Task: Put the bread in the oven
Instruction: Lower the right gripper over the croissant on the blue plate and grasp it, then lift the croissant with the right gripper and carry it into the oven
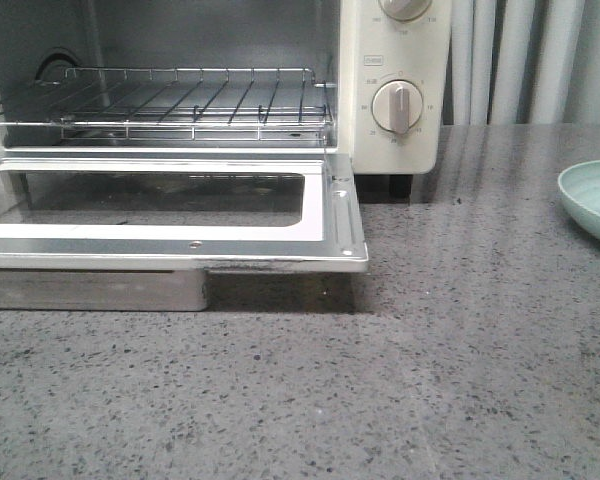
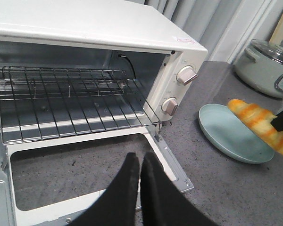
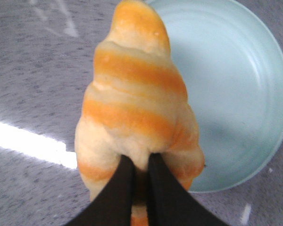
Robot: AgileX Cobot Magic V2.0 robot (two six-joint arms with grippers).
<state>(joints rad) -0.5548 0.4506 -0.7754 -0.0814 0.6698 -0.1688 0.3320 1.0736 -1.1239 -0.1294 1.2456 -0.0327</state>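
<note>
The cream-white oven (image 1: 395,80) stands at the back left with its glass door (image 1: 170,215) dropped open and its wire rack (image 1: 180,100) bare; it also shows in the left wrist view (image 2: 99,28). My right gripper (image 3: 140,160) is shut on the bread (image 3: 137,99), a golden-orange striped roll, and holds it above the edge of a pale green plate (image 3: 236,94). The bread (image 2: 259,123) and plate (image 2: 226,129) also show in the left wrist view, to the right of the oven. My left gripper (image 2: 140,157) is shut and empty above the open door.
The plate's rim (image 1: 592,200) shows at the right edge of the front view on the grey speckled counter (image 1: 430,380). A grey lidded pot (image 2: 266,66) stands behind the plate. Curtains hang at the back. Beige knobs (image 1: 397,105) are on the oven's right panel.
</note>
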